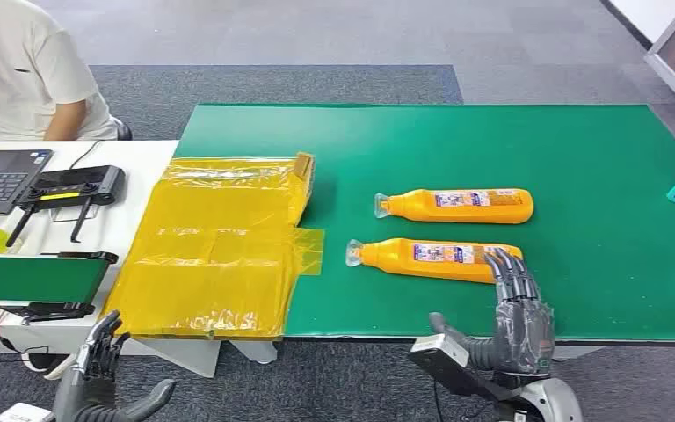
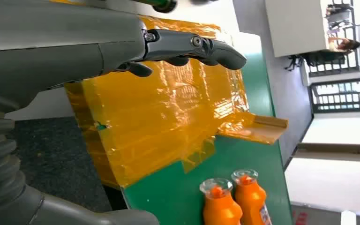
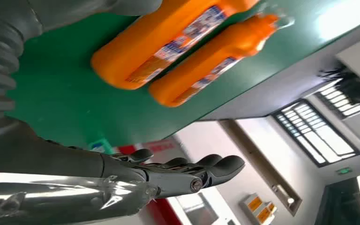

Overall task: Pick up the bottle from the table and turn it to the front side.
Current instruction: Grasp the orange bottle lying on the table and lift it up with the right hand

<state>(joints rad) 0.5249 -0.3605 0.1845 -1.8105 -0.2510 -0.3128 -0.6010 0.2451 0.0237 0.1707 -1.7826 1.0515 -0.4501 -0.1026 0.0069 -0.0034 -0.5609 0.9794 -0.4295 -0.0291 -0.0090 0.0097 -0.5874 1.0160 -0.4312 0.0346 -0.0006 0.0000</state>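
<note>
The green counter (image 1: 580,149) is carrying a cardboard box covered in yellow tape and two orange bottles lying side by side. The near bottle (image 1: 435,259) is lying just under the right hand (image 1: 518,303), whose fingers are spread, empty. The left hand (image 1: 97,374) is hanging open in front of the counter's edge.

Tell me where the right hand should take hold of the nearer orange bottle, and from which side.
Probably around the wide body of the nearer bottle, near its base, coming from above. It lies flat on its side, cap toward the yellow box, and the open right hand is at the base end.
</note>
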